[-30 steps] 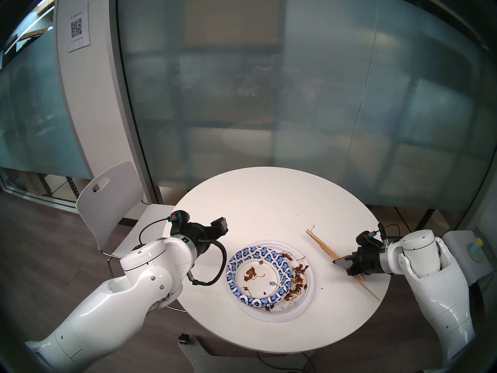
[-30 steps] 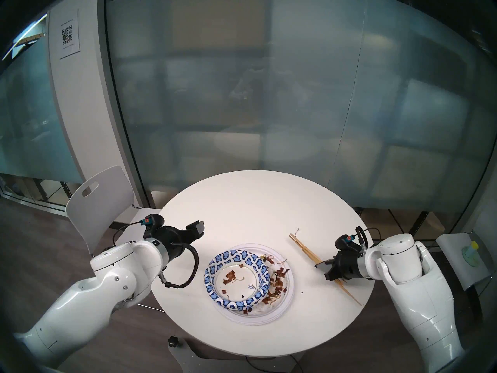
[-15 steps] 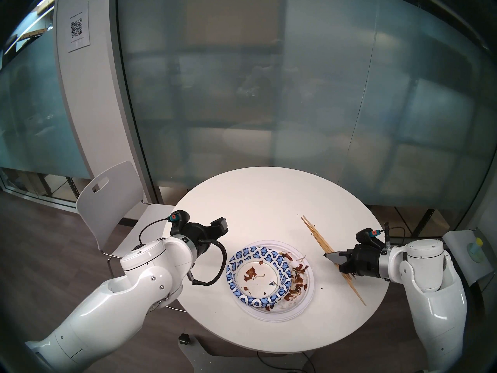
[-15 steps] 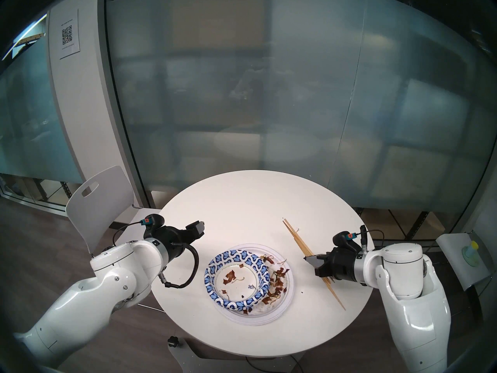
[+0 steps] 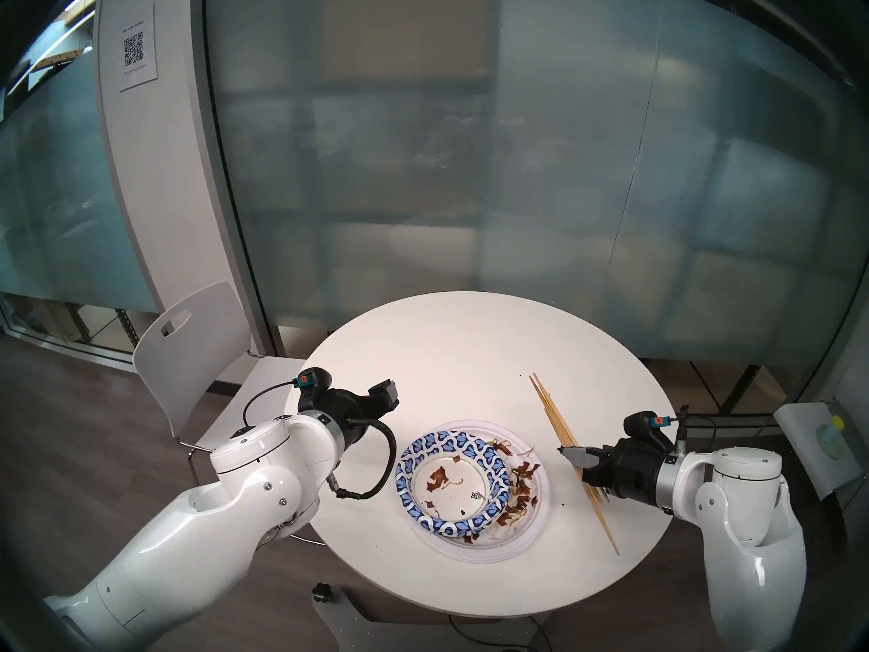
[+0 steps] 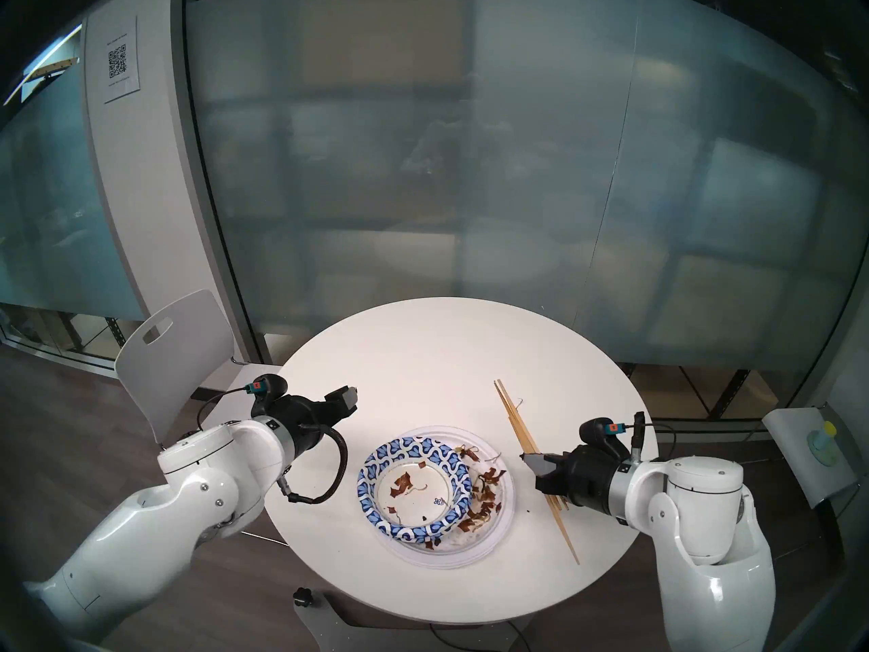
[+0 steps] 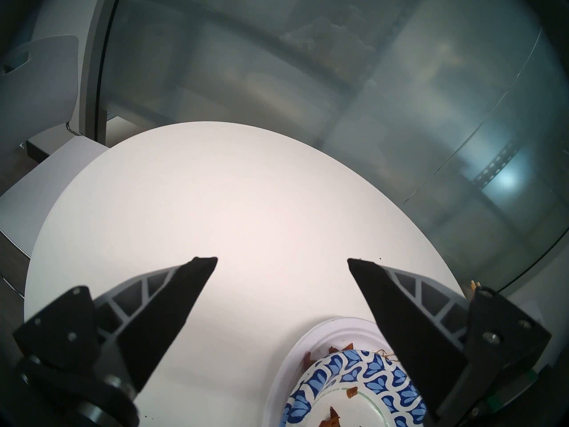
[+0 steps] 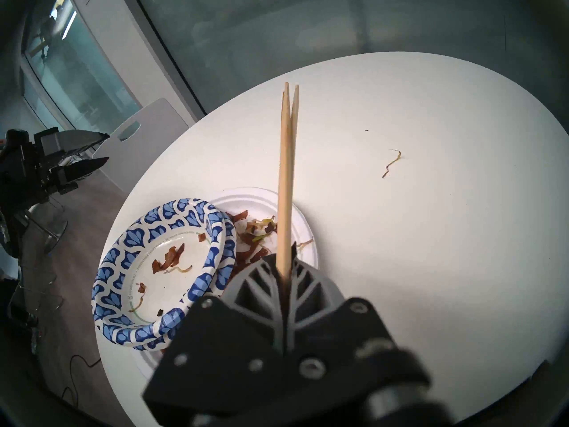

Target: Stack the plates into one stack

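Pinching the chopsticks (image 5: 555,425), the right end effector (image 5: 571,453) hovers near the counter's (image 5: 470,336) right edge, the stack (image 5: 472,491) leftward; the left end effector (image 7: 281,260) is spread.

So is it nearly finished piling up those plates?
Looks nearly done: the blue-patterned plates already sit nested on the white plates in one stack, off-centre. The right gripper is shut on the chopsticks; the left gripper hangs open. No loose plate shows on the table.

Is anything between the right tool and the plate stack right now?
No separate object. The right tool is shut on the chopsticks, which hang beside the stack; bare table lies between.
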Tool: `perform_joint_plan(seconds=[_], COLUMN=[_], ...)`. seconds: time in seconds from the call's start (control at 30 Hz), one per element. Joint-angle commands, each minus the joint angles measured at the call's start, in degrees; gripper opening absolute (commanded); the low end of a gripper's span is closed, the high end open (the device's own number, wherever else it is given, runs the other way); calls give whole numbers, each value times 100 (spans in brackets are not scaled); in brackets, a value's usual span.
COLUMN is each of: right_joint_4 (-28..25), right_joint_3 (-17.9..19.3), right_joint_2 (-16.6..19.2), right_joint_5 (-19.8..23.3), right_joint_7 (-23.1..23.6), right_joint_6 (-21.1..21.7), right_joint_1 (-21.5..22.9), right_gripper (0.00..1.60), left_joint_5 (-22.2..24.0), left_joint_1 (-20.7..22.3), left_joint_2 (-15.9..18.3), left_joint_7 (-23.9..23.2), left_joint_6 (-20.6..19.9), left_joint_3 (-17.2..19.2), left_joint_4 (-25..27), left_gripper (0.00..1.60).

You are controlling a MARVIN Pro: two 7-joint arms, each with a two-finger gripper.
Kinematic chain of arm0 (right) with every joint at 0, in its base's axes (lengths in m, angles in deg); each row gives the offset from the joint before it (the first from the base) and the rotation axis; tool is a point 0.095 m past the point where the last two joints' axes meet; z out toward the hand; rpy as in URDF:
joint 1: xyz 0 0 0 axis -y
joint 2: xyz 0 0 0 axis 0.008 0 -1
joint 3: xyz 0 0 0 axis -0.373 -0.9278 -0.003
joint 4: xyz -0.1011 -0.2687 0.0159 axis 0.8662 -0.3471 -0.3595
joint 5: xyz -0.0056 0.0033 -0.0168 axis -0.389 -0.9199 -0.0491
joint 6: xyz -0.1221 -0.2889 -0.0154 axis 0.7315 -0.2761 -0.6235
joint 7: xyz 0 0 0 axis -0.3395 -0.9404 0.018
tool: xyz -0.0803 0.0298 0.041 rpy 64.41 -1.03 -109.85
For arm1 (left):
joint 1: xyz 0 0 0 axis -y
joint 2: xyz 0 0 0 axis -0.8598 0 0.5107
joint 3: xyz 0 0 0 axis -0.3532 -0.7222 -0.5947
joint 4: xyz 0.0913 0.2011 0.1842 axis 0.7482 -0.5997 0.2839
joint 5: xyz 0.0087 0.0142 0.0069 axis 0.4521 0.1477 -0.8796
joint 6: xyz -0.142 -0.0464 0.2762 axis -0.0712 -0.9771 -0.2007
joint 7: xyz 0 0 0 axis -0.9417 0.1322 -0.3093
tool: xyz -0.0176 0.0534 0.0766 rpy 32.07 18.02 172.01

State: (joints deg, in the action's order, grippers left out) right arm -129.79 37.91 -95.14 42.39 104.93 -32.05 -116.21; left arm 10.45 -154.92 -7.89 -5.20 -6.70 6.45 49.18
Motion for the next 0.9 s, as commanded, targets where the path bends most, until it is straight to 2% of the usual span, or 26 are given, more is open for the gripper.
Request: perform_joint_plan(seconds=[0.0, 0.03, 0.07, 0.1, 0.2, 0.23, 0.4, 0.53, 0.87], right_joint_4=[-320, -323, -269, -301, -239, -204, -18, 124, 347], right_joint_3=[-266, -277, -367, -411, -589, -583, -684, -693, -819], right_joint_2=[-632, -863, -715, -982, -1006, -1159, -1286, -1536, -1689], right_joint_5=[279, 219, 417, 219, 304, 268, 298, 415, 443], right_joint_7=[-492, -558, -625, -677, -895, -892, -1086, -1250, -1451], right_joint_6=[-198, -225, -280, -285, -403, -379, -449, -395, -439], right_joint_1=[-267, -271, -288, -289, -329, -316, -196, -59, -31], right_gripper=[0, 0, 0, 0, 0, 0, 0, 0, 0], left_joint_5=[-2, -2, -2, -2, -2, -2, -1, -1, 0], left_joint_1=[35, 35, 35, 35, 35, 34, 34, 34, 33], left_joint_2=[-14, -14, -14, -14, -14, -14, -14, -14, -14], left_joint_7=[5, 5, 5, 6, 8, 8, 12, 12, 14], left_joint_6=[13, 13, 13, 13, 14, 13, 13, 13, 13], left_joint_3=[22, 23, 22, 23, 23, 23, 23, 23, 24], left_joint_4=[107, 108, 107, 108, 109, 110, 112, 112, 114], left_gripper=[160, 160, 160, 160, 160, 160, 160, 160, 160])
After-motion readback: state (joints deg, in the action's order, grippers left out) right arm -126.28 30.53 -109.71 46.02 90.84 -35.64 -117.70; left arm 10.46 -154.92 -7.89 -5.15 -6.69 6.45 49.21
